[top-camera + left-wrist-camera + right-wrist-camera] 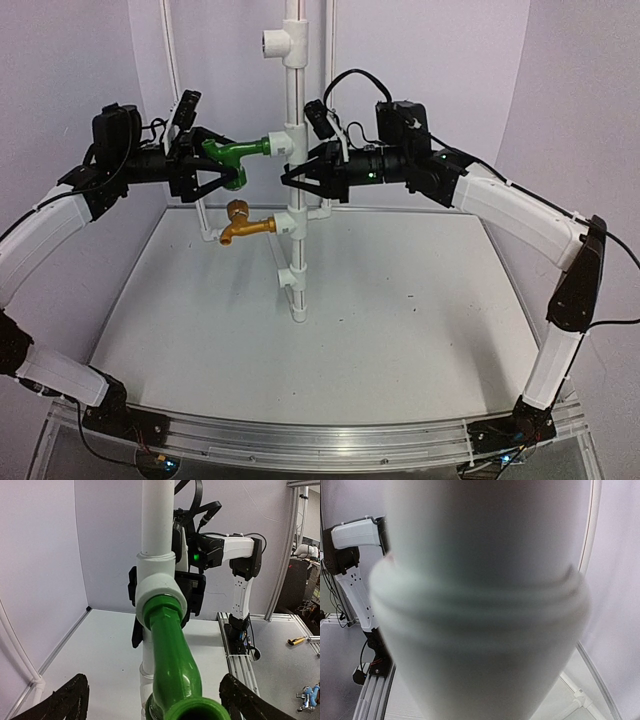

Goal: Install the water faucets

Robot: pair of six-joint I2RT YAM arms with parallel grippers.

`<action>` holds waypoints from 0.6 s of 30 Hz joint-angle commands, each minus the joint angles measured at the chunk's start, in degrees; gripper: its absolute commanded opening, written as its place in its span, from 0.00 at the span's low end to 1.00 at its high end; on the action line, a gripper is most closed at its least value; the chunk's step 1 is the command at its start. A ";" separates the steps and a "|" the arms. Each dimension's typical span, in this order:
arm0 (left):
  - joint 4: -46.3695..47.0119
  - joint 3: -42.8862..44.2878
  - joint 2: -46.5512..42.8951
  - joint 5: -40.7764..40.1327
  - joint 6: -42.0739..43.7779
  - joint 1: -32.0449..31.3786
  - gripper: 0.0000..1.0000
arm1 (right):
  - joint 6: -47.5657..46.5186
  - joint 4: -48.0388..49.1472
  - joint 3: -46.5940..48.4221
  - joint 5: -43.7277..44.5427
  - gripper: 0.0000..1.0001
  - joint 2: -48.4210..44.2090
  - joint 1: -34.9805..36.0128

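White arm links (520, 215), black joints (575, 285), looping black cables (350, 75), green light (371, 176)

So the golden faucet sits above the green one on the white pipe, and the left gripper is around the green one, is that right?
Not quite. The golden faucet sits below the green faucet on the white pipe, as the top external view shows. The left gripper is around the green one, yes.

Pipe (293, 215) upright mid-table (400, 320), upper faucet (232, 152) on its left between left gripper (228, 165) fingers, lower faucet (243, 224) beneath, right gripper (290, 176) straddling pipe from right.
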 commanded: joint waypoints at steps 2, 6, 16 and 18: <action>-1.82 2.09 0.12 2.68 1.60 -0.75 0.88 | 3.91 -5.33 3.67 -2.86 0.00 -0.51 0.92; -2.79 3.00 0.45 0.06 3.48 -0.96 0.80 | 3.90 -5.33 3.67 -3.05 0.00 -0.47 0.91; -4.04 1.84 -1.54 -3.22 17.44 -1.06 0.57 | 3.78 -5.32 3.23 -3.40 0.00 -0.55 0.89; -3.93 1.25 -2.12 -3.99 19.69 -1.01 0.54 | 3.74 -5.32 3.22 -3.49 0.00 -0.56 0.88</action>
